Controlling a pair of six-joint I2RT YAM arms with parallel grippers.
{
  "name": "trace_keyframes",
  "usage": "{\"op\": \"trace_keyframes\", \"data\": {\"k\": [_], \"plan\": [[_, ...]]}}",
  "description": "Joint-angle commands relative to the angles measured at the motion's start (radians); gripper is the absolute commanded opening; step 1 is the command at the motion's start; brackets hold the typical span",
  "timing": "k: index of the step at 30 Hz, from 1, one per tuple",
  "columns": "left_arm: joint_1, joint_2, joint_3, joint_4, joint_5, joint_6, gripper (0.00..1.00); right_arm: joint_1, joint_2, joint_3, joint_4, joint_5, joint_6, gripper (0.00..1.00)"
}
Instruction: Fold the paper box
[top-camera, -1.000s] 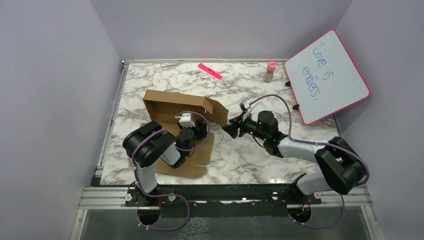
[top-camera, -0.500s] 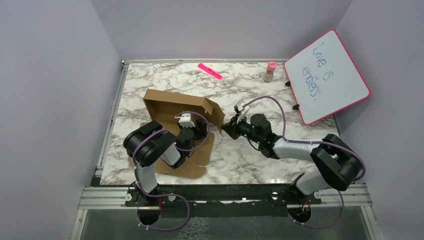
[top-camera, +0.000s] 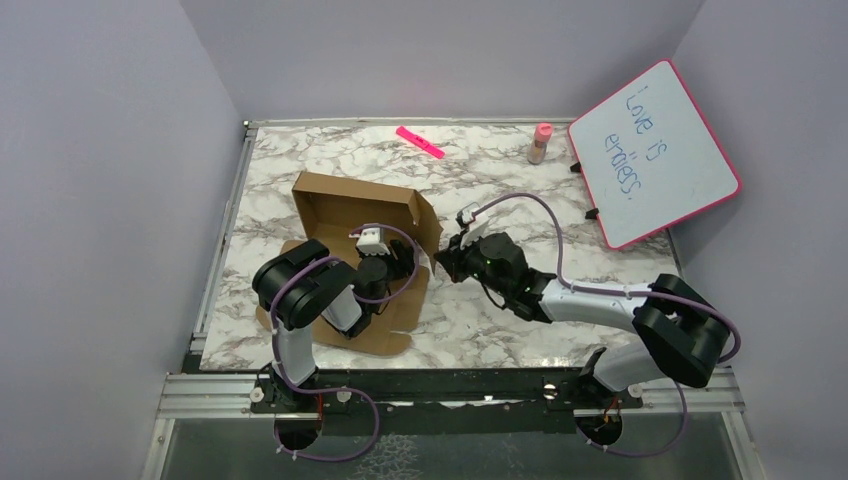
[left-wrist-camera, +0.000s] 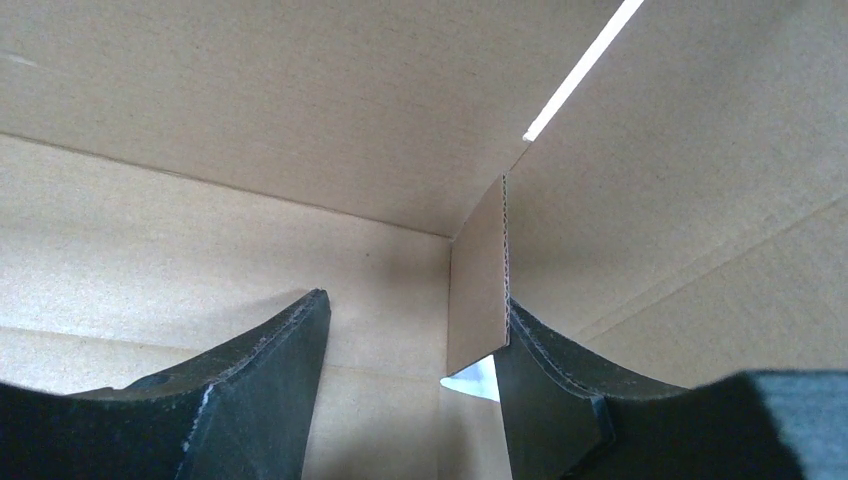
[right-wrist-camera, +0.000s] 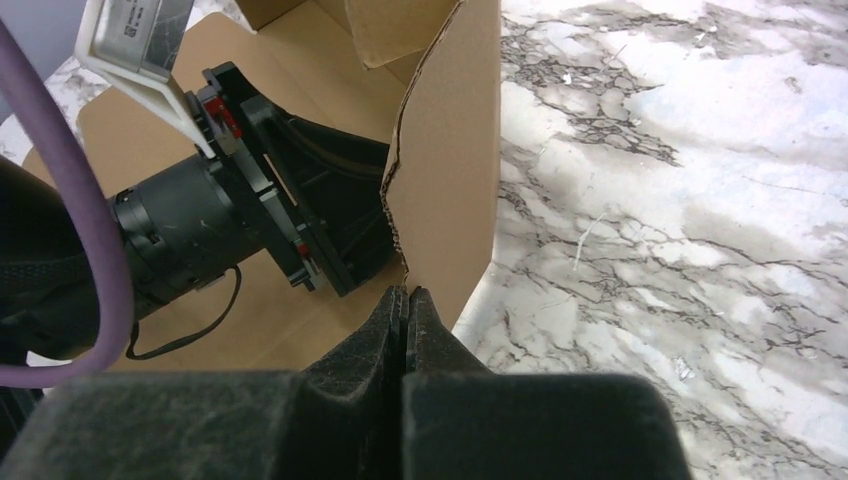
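Note:
The brown paper box (top-camera: 345, 205) stands half formed left of centre on the marble table (top-camera: 520, 190), with its back and side walls up and its front panel flat under the left arm. My left gripper (left-wrist-camera: 410, 300) is open inside the box, facing an inner corner (left-wrist-camera: 455, 235). An upright tab edge (left-wrist-camera: 480, 280) rests against its right finger (left-wrist-camera: 560, 390). My right gripper (top-camera: 440, 265) is shut, its tips (right-wrist-camera: 406, 295) pinching the lower edge of the right side flap (right-wrist-camera: 450, 150). The left gripper (right-wrist-camera: 330, 230) shows just behind that flap.
A pink-framed whiteboard (top-camera: 655, 155) leans at the back right, with a pink bottle (top-camera: 540, 143) beside it. A pink marker (top-camera: 420, 142) lies at the back. Grey walls enclose the table, and a metal rail (top-camera: 225, 240) runs along its left edge.
My right gripper moved left to the right side flap and shut on its edge. The flap swung from splayed outward to nearly upright. The left gripper stayed inside the box.

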Motion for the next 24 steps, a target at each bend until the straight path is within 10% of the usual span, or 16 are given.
{"op": "trace_keyframes", "data": {"k": [1, 24], "plan": [[0.000, 0.039, -0.020, -0.064, 0.076, -0.035, 0.61, 0.047, 0.004, 0.033, 0.016, 0.068, 0.072, 0.02], [0.000, 0.045, -0.038, -0.026, 0.077, -0.024, 0.60, 0.068, 0.066, -0.043, 0.220, 0.039, 0.064, 0.33]]}}
